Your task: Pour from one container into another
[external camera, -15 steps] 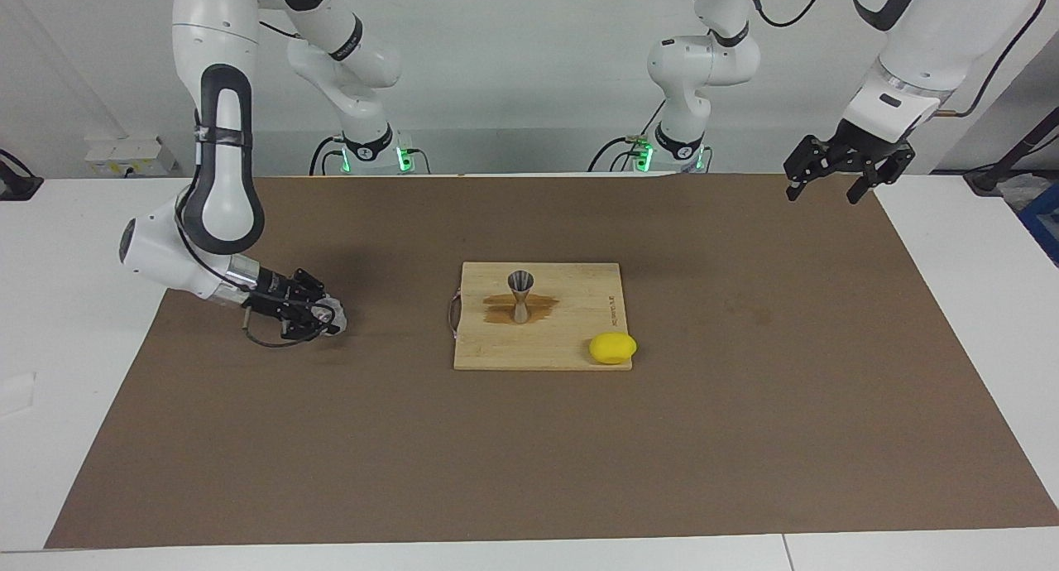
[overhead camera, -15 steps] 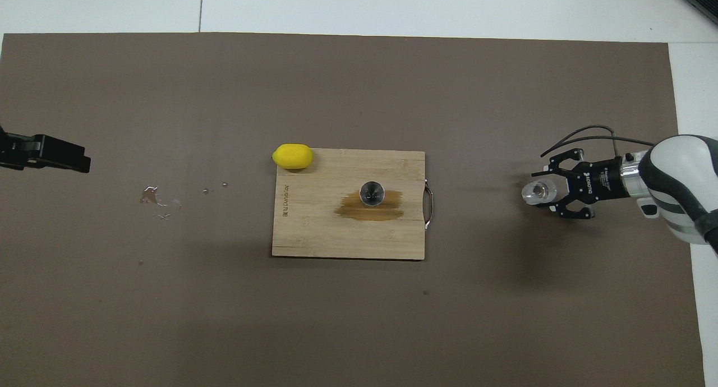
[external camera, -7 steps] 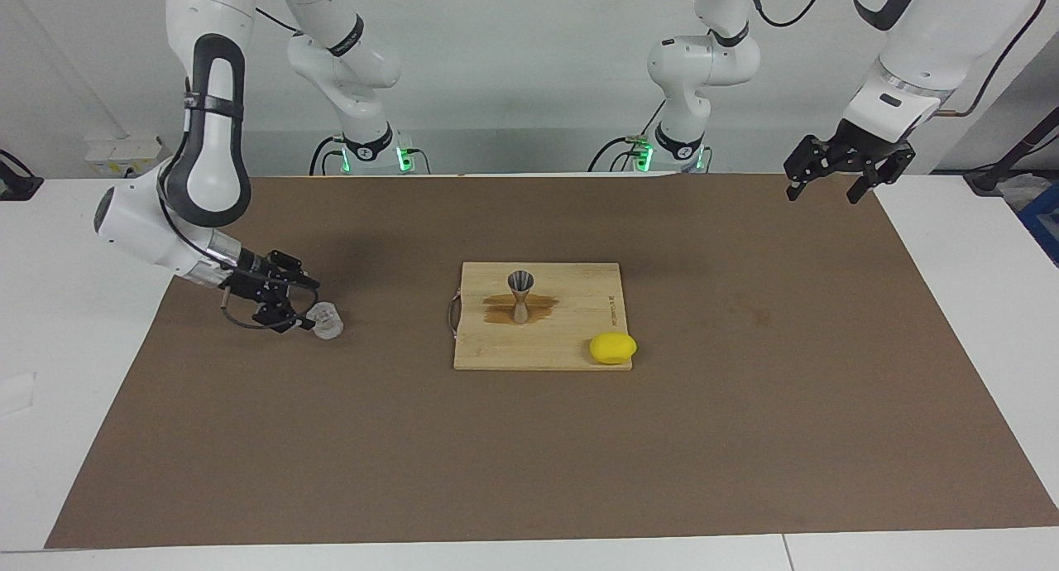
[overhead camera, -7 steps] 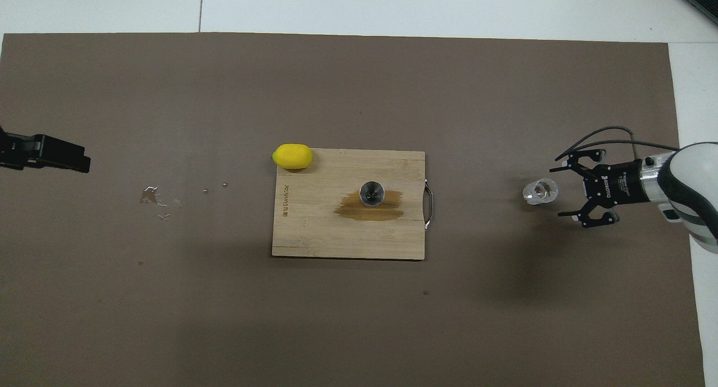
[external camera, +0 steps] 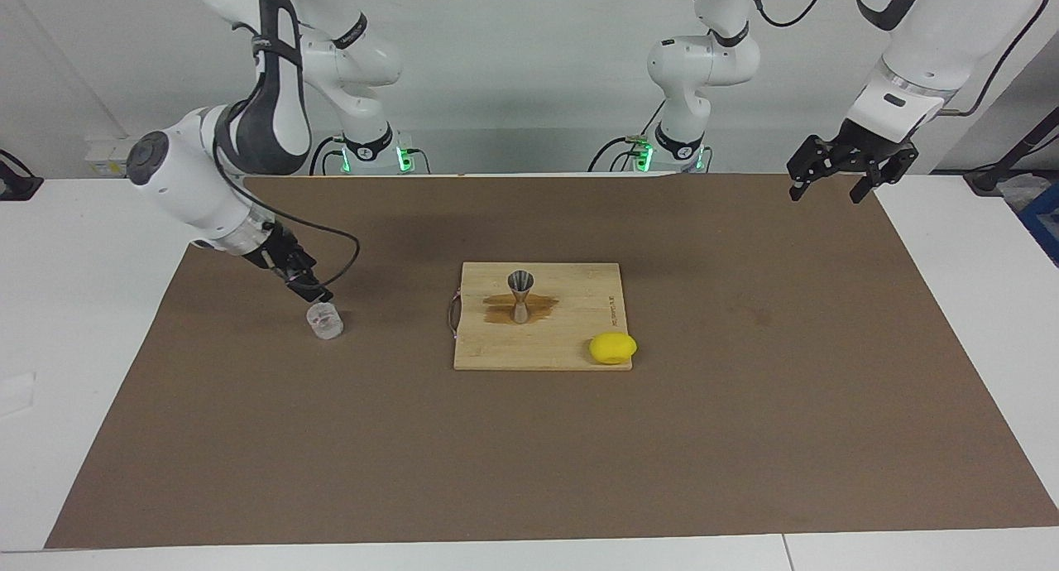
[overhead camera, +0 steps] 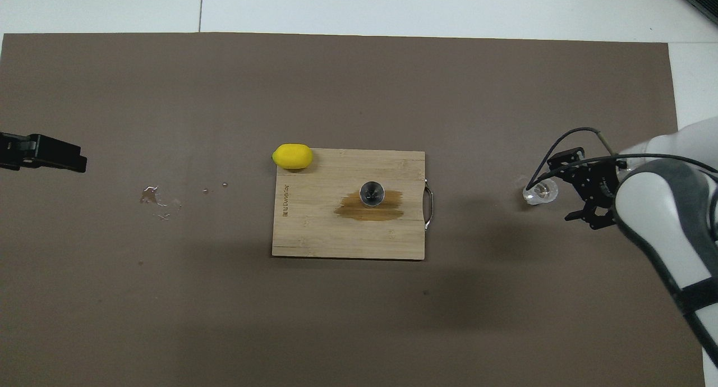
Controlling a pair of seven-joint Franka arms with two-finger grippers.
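The clear glass cup (external camera: 324,320) (overhead camera: 540,192) stands upright on the brown mat toward the right arm's end, with nothing holding it. My right gripper (external camera: 304,288) (overhead camera: 571,186) hangs open just above and beside the cup, apart from it. At the middle of the mat, the silver hourglass jigger (external camera: 520,294) (overhead camera: 371,193) stands upright on the wooden board (external camera: 579,356) (overhead camera: 314,241), in a dark wet patch. My left gripper (external camera: 827,186) (overhead camera: 56,156) waits open and empty, raised over the mat's edge at the left arm's end.
A yellow lemon (external camera: 613,347) (overhead camera: 292,156) lies at the board's corner farther from the robots, toward the left arm's end. Small water drops (overhead camera: 157,196) dot the mat between the board and the left gripper.
The right gripper opened, let go of the cup, then drew back and rose. The cup stays standing on the mat. The left arm has not moved.
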